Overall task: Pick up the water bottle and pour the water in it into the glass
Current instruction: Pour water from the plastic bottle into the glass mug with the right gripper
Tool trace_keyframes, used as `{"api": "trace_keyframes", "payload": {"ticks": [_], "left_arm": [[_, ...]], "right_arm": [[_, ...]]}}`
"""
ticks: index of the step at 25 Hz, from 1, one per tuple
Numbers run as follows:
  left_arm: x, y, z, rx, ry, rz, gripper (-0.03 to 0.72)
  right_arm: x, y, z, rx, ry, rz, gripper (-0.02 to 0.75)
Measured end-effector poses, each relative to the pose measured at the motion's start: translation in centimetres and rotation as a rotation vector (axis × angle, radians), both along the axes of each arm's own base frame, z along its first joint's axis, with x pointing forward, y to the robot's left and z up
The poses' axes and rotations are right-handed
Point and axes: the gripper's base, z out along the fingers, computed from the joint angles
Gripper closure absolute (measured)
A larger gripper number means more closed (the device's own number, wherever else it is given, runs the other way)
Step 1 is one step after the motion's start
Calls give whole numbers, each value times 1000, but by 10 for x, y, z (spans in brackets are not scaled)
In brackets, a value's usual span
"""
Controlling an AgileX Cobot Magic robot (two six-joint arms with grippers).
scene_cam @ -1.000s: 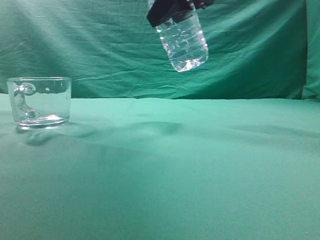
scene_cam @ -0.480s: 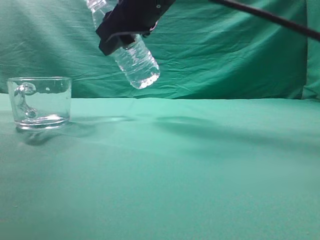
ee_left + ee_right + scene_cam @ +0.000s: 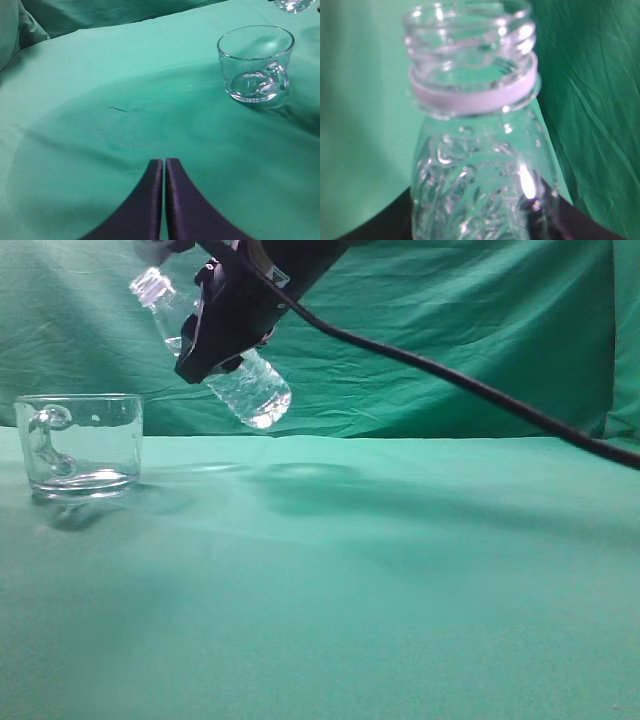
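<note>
Water bottle (image 3: 477, 150) fills the nearest frame, the right wrist view, its cap off, its threaded mouth open above the pale neck ring (image 3: 472, 95), and dark gripper parts showing at the lower corners on either side of its ribbed body. On the left arm's camera, the left gripper (image 3: 164, 165) rests low over the green surface (image 3: 100, 125) with its two dark fingers pressed together and holding nothing, parked clear of the pour. Farther out in that view stands the glass (image 3: 256, 62), upright on the cloth, its looped handle facing the camera; it appears empty, apart from glints at its thick base. In the exterior view, the right gripper (image 3: 225, 325) pinches the bottle around its middle and holds it in the air, tilted with the mouth raised toward the upper left and the base hanging lower right. The bottle sits above and to the right of the glass, not yet over its rim, so the tilt likely keeps the water (image 3: 255, 395), pooled in the lower end, from spilling before the mouth reaches the glass. A black cable (image 3: 470, 390) trails from the arm across the green backdrop (image 3: 480, 320).
</note>
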Motion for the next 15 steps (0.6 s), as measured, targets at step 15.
{"api": "trace_keyframes", "payload": {"ticks": [15], "left_arm": [[0, 0, 0, 0, 0, 0, 688]], "right_arm": [[-6, 12, -5, -216, -181, 169, 414]]}}
